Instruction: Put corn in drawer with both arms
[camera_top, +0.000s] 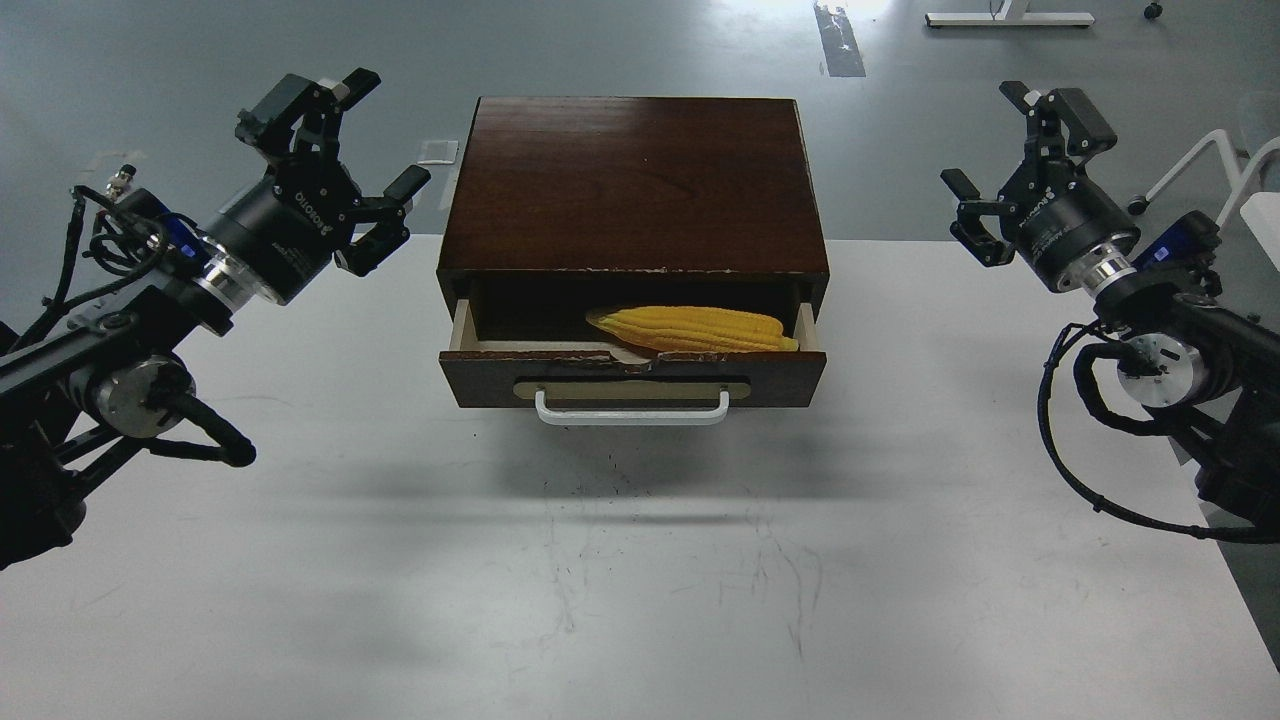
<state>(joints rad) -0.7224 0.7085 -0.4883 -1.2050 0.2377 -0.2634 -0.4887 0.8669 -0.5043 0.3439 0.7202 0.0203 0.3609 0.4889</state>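
The corn (697, 329) lies inside the drawer (632, 377), toward its right side. Its long axis runs left to right, roughly parallel to the drawer front, with one end close against the right wall and the other near the drawer's middle. Which end is the tapered tip I cannot tell for sure. The drawer is pulled partway out of the box (636, 185), toward the near side, its white handle (632, 408) facing near. The box sits at the far middle of the table (640, 560).

The left gripper (365, 165) hangs in the air to the left of the box, fingers spread apart, holding nothing. The right gripper (1000, 165) hangs to the right of the box, fingers likewise spread and empty. Both are clear of the box.
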